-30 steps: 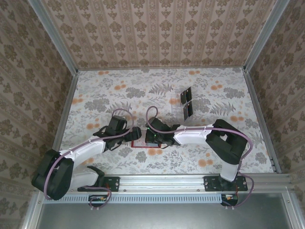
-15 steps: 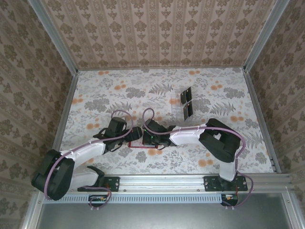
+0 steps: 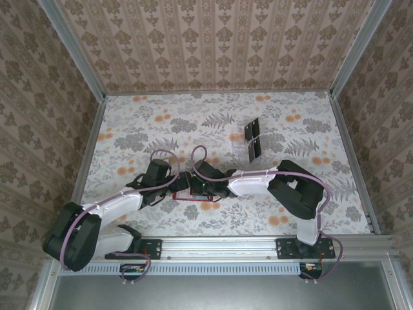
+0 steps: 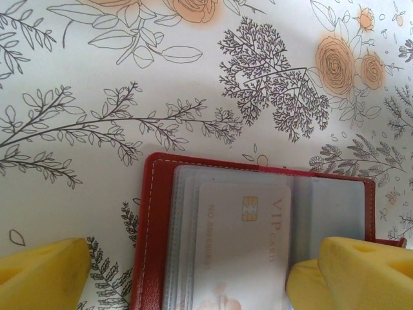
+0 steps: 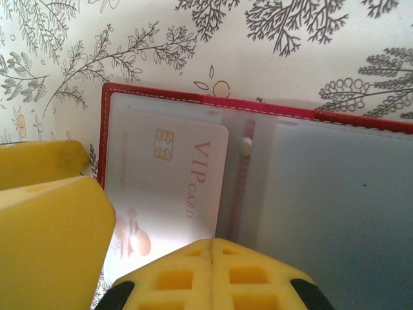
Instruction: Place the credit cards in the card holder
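The red card holder lies open on the table between both grippers; its red edge frames clear sleeves. A credit card with a gold chip and "VIP CARD" lettering, pale under glare, lies on its left page. My left gripper is open, its yellow fingers straddling the holder's width. My right gripper is shut, its tips meeting over the card's near edge; whether they pinch it I cannot tell. Two more dark credit cards stand at the back.
A clear plastic rack holds the dark cards behind the right arm. One yellow finger of the left gripper sits close beside the right gripper's tips. Patterned walls enclose the floral table on three sides.
The right arm has slid a little to the left over the card holder, closer to the left gripper. The left arm has barely moved.
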Action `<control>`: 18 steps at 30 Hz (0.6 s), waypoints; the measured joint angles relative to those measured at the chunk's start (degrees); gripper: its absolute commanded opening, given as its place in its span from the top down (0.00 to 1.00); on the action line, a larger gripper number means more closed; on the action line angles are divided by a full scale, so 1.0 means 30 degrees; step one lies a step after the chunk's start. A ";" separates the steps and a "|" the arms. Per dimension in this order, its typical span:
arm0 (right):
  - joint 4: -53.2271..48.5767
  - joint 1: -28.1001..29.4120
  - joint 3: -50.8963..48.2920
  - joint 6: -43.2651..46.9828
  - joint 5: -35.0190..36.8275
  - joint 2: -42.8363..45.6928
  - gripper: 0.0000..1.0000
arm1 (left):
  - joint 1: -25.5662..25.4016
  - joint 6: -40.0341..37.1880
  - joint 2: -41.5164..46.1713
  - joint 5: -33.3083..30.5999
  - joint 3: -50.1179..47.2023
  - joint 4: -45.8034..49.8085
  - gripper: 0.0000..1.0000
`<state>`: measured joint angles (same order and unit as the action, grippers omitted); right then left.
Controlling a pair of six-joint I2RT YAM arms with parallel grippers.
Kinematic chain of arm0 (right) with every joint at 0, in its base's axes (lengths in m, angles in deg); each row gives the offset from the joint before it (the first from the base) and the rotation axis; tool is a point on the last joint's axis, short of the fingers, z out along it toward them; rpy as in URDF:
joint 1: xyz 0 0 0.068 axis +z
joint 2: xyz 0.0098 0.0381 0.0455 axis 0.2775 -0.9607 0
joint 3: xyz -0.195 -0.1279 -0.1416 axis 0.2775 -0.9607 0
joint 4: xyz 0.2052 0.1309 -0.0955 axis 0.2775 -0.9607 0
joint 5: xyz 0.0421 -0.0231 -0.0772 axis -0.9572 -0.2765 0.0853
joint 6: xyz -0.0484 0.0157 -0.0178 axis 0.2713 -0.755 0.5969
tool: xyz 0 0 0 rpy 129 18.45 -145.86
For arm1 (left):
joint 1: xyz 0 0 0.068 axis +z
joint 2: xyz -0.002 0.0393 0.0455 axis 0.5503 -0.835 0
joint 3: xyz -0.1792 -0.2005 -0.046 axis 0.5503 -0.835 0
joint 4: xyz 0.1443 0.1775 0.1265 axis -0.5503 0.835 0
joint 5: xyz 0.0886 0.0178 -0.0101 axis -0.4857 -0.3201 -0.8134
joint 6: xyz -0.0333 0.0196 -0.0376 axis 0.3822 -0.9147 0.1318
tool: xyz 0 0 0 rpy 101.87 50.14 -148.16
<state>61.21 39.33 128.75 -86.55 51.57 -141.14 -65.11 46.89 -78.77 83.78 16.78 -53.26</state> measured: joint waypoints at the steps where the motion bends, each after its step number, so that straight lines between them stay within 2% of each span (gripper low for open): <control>1: 0.0029 0.0000 -0.0007 0.0000 -0.0051 0.0000 0.99 | 0.0007 0.0000 0.0000 0.0000 0.0000 0.0000 0.00; 5: 0.0168 0.0000 -0.0080 0.0000 -0.0058 0.0000 0.98 | 0.0095 -0.0007 0.0095 0.0000 0.0000 0.0036 0.00; 8: 0.0466 0.0000 -0.0444 0.0000 -0.0073 0.0168 0.93 | 0.0109 -0.0007 0.0474 -0.0022 0.0000 0.0277 0.00; 12: 0.0612 -0.0036 -0.1523 0.0051 -0.0036 0.1348 0.80 | 0.0226 -0.0022 0.0947 -0.0029 0.0029 0.0729 0.00; 18: -0.0539 -0.0160 -0.2514 0.0576 0.1311 0.4663 0.52 | 0.0459 -0.0335 0.1384 -0.0124 0.0437 0.1756 0.00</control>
<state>59.59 38.85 121.20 -84.82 55.50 -127.16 -63.74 45.88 -74.61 83.41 18.09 -47.99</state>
